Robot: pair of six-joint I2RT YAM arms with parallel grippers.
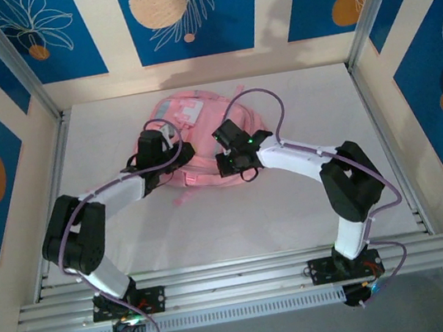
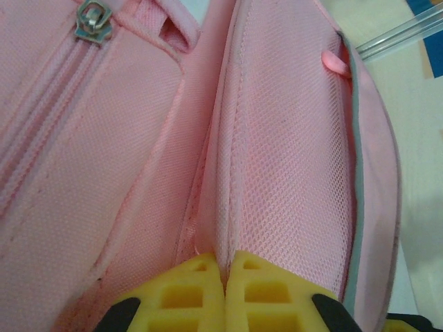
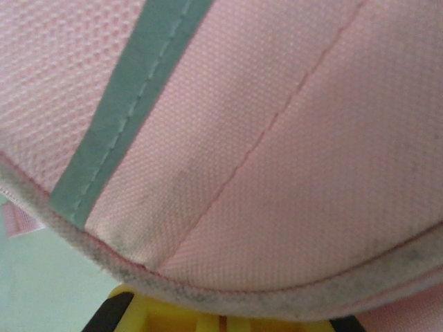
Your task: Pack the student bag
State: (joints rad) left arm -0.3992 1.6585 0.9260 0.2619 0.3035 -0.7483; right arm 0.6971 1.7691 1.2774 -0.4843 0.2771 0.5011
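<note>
Top external: student bag (image 1: 197,111) centred, table (image 1: 246,221) bare around; left tool (image 2: 225,270) pinches seam; right tool (image 3: 208,318): cannot tell.

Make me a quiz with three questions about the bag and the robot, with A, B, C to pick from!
1. Where is the student bag?
A) lying on the table
B) hanging on the wall
C) on a chair

2. What colour is most of the bag?
A) green
B) black
C) pink

3. How are the left gripper's yellow fingers?
A) wide apart
B) pressed together at a fold of the bag
C) holding a pencil

Answers:
1 A, the top view shows it lying on the white table.
2 C, its fabric looks pink in every view.
3 B, the left wrist view shows them meeting at a fabric fold.
</note>
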